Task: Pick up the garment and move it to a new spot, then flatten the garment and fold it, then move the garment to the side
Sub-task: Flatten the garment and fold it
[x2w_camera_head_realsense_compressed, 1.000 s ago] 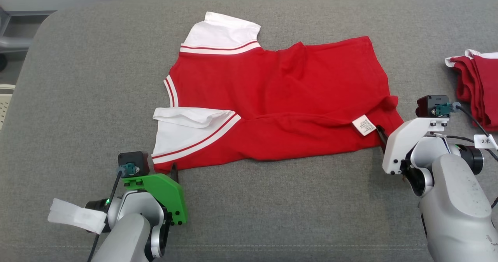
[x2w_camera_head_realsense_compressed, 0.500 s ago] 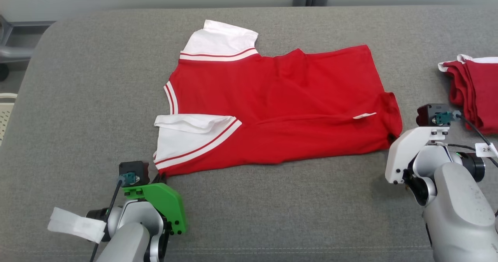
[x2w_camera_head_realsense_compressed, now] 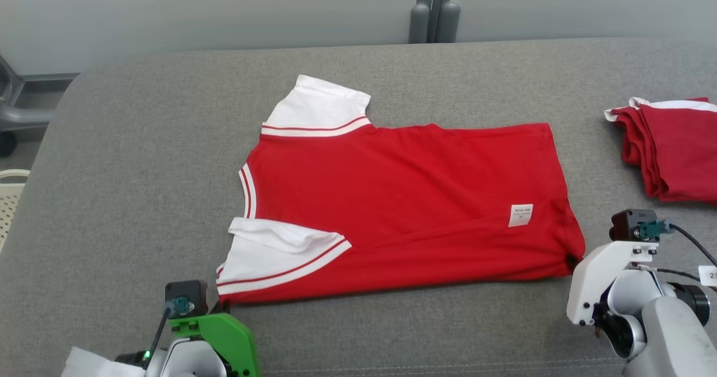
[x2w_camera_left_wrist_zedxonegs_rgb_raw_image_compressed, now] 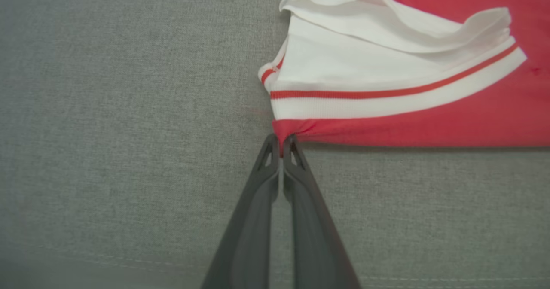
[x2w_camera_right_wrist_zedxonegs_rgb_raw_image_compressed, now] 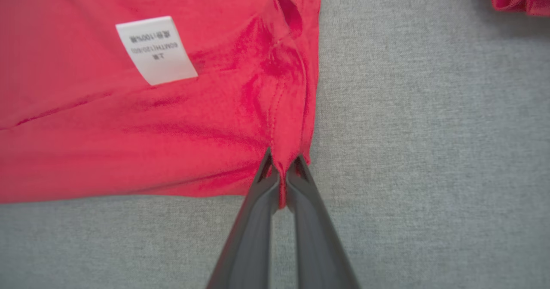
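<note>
Shirt [x2w_camera_head_realsense_compressed: 403, 198] pinched at two corners.
Left pincer [x2w_camera_left_wrist_zedxonegs_rgb_raw_image_compressed: 281, 145] clenched on its lower-left corner, right pincer [x2w_camera_right_wrist_zedxonegs_rgb_raw_image_compressed: 282, 166] on its lower-right corner.

folded red stack [x2w_camera_head_realsense_compressed: 669, 144] partly off-frame

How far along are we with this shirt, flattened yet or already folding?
Done, by the look of it: the shirt lies spread nearly flat on the grey surface. In hand: the left gripper is shut on the near corner by the white sleeve, the right gripper on the near hem corner. Left: the fold, then moving it aside, perhaps toward the folded pile.
</note>
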Controlling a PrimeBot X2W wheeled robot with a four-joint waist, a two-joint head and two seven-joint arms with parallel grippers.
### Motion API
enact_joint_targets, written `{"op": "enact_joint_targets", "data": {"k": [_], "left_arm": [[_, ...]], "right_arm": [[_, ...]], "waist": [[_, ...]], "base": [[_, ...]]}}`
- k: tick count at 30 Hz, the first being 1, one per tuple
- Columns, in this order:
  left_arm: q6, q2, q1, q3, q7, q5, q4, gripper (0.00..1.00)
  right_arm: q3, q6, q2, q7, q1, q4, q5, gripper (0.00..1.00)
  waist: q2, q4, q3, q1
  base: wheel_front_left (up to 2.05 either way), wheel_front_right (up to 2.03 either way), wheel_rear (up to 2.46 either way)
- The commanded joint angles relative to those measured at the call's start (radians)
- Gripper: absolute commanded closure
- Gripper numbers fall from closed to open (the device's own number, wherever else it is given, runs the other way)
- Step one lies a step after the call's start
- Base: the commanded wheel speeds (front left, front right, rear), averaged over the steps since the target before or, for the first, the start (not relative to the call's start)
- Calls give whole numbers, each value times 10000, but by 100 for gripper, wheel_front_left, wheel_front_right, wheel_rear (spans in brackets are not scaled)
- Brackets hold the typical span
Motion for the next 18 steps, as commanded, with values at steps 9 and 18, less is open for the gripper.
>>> {"op": "enact_joint_targets", "data": {"k": [9,18], "left_arm": [[667,272,1369,-84,329,-48,-938,100],[726,472,1808,-320,455,57,-1319,0]], "right_arm": [[-713,-21,304,353,1331,-995,-101,100],[-923,-19,546,779,2082,-1446,-252,0]], "waist": [[0,-92,-657,0],[0,-27,-778,0]], "base": [[0,0,0],[0,0,0]]}}
